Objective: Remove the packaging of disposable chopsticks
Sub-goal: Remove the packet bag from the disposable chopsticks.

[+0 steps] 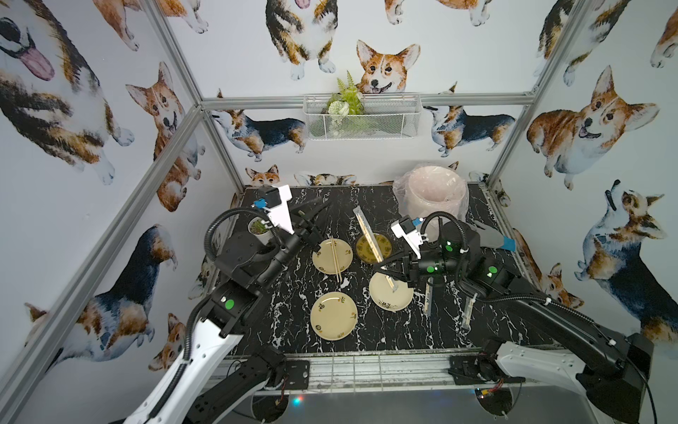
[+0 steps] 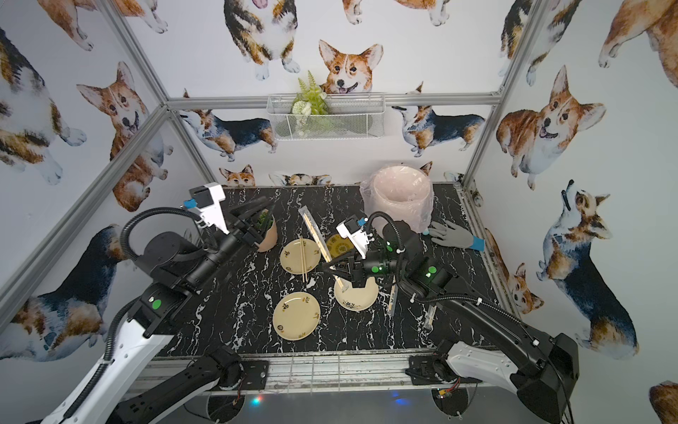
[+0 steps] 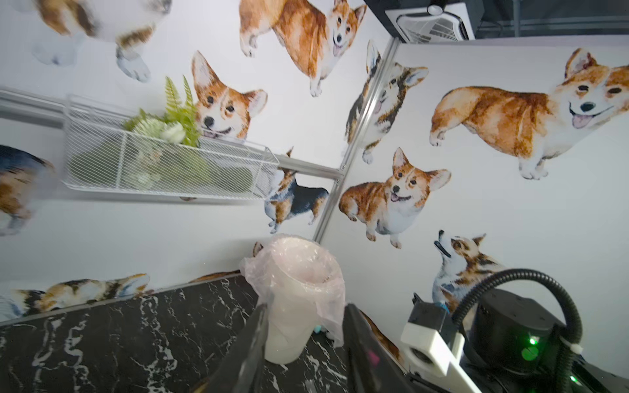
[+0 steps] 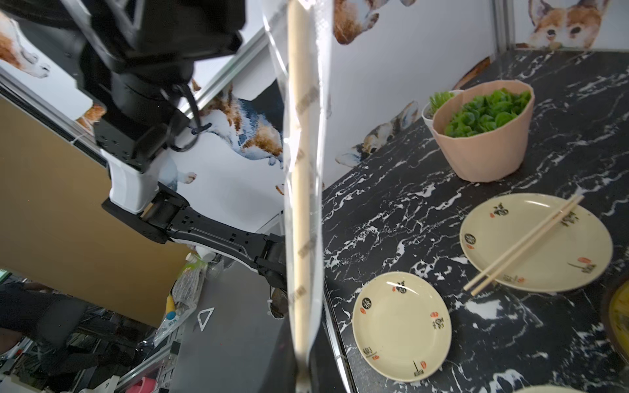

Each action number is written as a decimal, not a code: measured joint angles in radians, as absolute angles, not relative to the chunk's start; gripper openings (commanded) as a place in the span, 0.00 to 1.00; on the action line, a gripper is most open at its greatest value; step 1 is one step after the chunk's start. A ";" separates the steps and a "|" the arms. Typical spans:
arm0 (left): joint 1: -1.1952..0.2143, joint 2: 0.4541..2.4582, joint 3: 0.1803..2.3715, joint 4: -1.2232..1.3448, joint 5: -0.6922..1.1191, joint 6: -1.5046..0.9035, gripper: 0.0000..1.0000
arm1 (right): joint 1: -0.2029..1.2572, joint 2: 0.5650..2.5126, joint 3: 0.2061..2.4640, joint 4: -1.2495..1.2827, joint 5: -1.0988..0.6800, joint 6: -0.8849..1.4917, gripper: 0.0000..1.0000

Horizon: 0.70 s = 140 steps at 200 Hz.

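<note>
Packaging (image 1: 365, 231) in jaws of right arm (image 1: 451, 262), left arm (image 1: 257, 257) aloft

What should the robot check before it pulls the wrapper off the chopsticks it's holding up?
1. Right pincer shut on the packaging: ok.
2. Disposable chopsticks inside that sleeve: ok, seen in the right wrist view.
3. Left pincer open, nothing between its fingers: ok.
4. Left pincer at the sleeve's free end: not ok. It hangs apart from it, nearer the potted plants.
5. Bin open for the empty sleeve: ok.
6. Bare plate free for the sticks: ok.
</note>
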State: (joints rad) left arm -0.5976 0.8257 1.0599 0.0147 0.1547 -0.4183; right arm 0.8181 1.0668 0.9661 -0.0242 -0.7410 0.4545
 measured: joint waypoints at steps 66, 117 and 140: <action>-0.598 0.876 0.993 0.205 0.432 -0.587 0.24 | 0.818 1.079 0.953 0.102 -0.779 0.509 0.00; -0.598 0.894 0.984 0.257 0.477 -0.638 0.20 | 0.818 1.092 0.951 0.129 -0.791 0.532 0.00; -0.598 0.902 0.984 0.256 0.482 -0.644 0.25 | 0.818 1.093 0.952 0.129 -0.796 0.549 0.00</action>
